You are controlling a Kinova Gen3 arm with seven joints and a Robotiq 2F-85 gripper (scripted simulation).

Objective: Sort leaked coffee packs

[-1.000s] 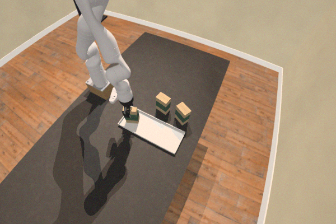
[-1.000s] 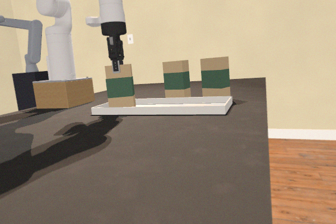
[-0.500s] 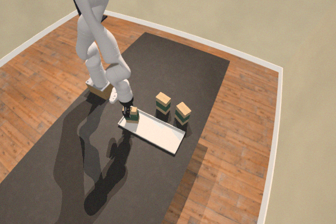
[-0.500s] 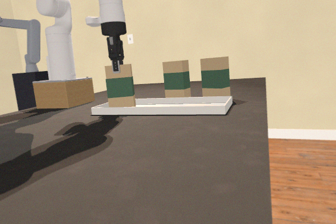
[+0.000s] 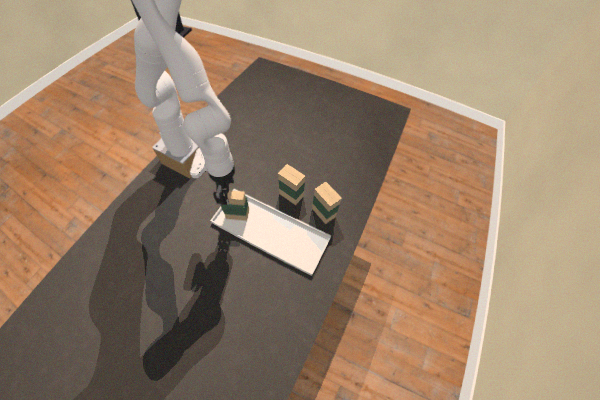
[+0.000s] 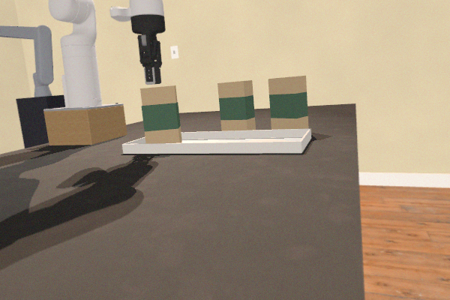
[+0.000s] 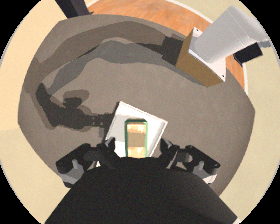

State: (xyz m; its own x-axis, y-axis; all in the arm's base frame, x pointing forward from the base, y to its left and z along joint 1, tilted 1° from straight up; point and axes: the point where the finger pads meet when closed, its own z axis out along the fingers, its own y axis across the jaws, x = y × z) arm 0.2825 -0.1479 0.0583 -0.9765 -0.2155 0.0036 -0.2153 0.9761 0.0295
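One tan coffee pack with a green band (image 5: 235,210) (image 6: 161,116) (image 7: 136,139) stands upright in the left end of the white tray (image 5: 285,242) (image 6: 225,148) (image 7: 122,119). A second pack (image 5: 291,188) (image 6: 235,109) stands on the dark table behind the tray. A third pack (image 5: 326,206) (image 6: 288,106) stands to its right, also behind the tray. My gripper (image 5: 222,200) (image 6: 153,82) (image 7: 137,143) is open and empty. It points down just above the pack in the tray, with its fingers apart on either side of that pack in the wrist view.
The arm's base stands on a wooden block (image 5: 172,161) (image 6: 90,125) (image 7: 193,62) to the left of the tray. The dark table (image 5: 310,115) (image 6: 225,225) has its right edge beyond the third pack. The arm's shadow falls in front of the tray.
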